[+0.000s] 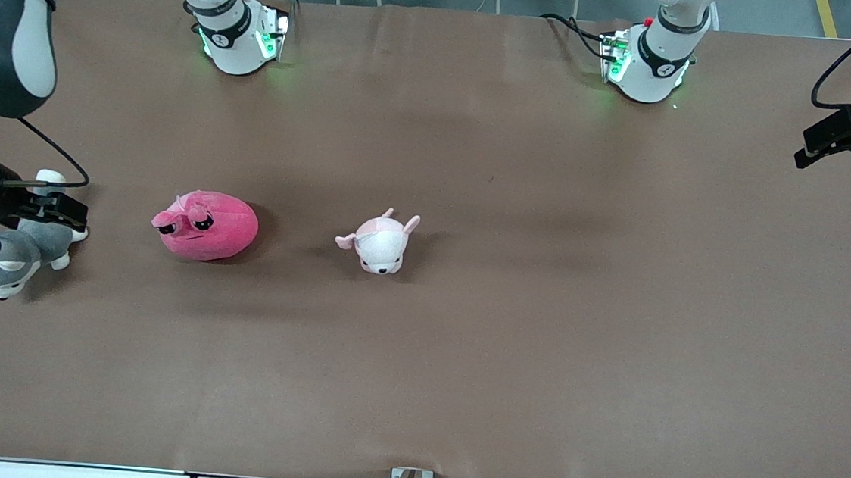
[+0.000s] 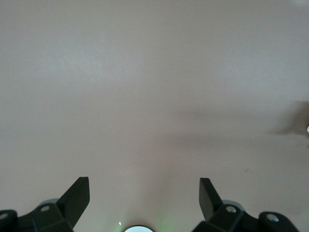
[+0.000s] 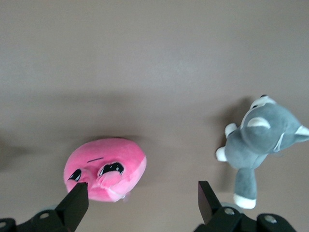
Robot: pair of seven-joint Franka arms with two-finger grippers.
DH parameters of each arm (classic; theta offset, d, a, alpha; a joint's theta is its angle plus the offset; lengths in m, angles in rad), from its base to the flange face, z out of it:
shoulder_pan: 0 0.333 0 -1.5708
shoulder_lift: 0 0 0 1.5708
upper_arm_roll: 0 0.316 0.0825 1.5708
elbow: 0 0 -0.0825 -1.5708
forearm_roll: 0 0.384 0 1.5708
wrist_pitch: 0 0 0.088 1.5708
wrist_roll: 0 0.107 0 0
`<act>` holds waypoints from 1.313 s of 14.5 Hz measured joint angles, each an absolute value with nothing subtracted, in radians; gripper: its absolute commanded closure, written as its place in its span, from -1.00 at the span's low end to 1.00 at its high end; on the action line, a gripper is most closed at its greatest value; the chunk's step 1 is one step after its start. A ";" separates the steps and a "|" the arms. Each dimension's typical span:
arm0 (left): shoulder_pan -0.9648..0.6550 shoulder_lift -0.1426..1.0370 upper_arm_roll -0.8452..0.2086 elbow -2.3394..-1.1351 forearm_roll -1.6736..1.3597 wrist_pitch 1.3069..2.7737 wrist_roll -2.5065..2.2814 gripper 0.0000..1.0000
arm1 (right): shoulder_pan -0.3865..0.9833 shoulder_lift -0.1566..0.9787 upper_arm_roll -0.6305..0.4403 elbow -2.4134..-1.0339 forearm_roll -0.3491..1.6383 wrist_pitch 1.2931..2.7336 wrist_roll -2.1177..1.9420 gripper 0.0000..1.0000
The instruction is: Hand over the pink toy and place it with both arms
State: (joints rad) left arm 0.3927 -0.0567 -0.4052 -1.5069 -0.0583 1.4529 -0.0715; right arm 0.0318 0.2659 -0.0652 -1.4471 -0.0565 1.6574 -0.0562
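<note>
Here, lay on the desk [image 1: 459, 394]: pink toy [image 1: 205, 225], between grey plush [image 1: 14, 256] and pale pink puppy [image 1: 381, 242], gripped by nothing. Hovered over the grey plush: right end effector [image 3: 140, 199], fingers spread wide, empty, seemingly aimed toward the pink toy. Waited at the desk's left-arm end, well apart from the pink toy: left end effector [image 2: 144, 193], likewise wide open, empty.

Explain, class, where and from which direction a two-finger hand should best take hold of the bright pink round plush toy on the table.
Probably from straight above, fingers closing across the narrower width of the bright pink plush toy: it lies low and rounded on the table, with no handle. The right hand, open over the grey plush, is closest; the left hand waits open.
</note>
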 measured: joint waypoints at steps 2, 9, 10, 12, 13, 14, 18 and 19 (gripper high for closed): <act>0.393 -0.057 -0.405 -1.507 -0.058 1.457 -0.072 -1.00 | 0.023 0.264 -0.066 -1.444 -0.044 1.619 -0.056 -1.00; 0.395 -0.053 -0.404 -1.509 -0.058 1.458 -0.072 -1.00 | 0.022 0.167 -0.066 -1.494 -0.041 1.561 -0.055 -1.00; 0.395 -0.053 -0.404 -1.509 -0.058 1.458 -0.072 -1.00 | 0.021 0.140 -0.066 -1.519 -0.041 1.559 -0.052 -1.00; 0.396 -0.052 -0.404 -1.510 -0.058 1.458 -0.072 -1.00 | 0.018 0.082 -0.067 -1.569 -0.038 1.559 -0.051 -1.00; 0.396 -0.052 -0.404 -1.510 -0.058 1.458 -0.072 -1.00 | 0.016 0.055 -0.067 -1.590 -0.036 1.559 -0.050 -1.00; 0.396 -0.052 -0.404 -1.510 -0.058 1.458 -0.072 -1.00 | 0.012 0.032 -0.068 -1.607 -0.034 1.558 -0.050 -1.00; 0.395 -0.051 -0.400 -1.511 -0.058 1.459 -0.072 -1.00 | 0.004 -0.022 -0.070 -1.641 -0.025 1.555 -0.050 -1.00; 0.392 -0.050 -0.393 -1.512 -0.058 1.459 -0.072 -1.00 | 0.004 -0.031 -0.070 -1.644 -0.025 1.554 -0.050 -1.00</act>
State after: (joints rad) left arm 0.3919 -0.0496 -0.3929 -1.5122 -0.0583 1.4588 -0.0715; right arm 0.0036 -0.0309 -0.0701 -1.6443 -0.0251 1.5539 -0.0497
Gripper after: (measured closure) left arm 0.000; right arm 0.000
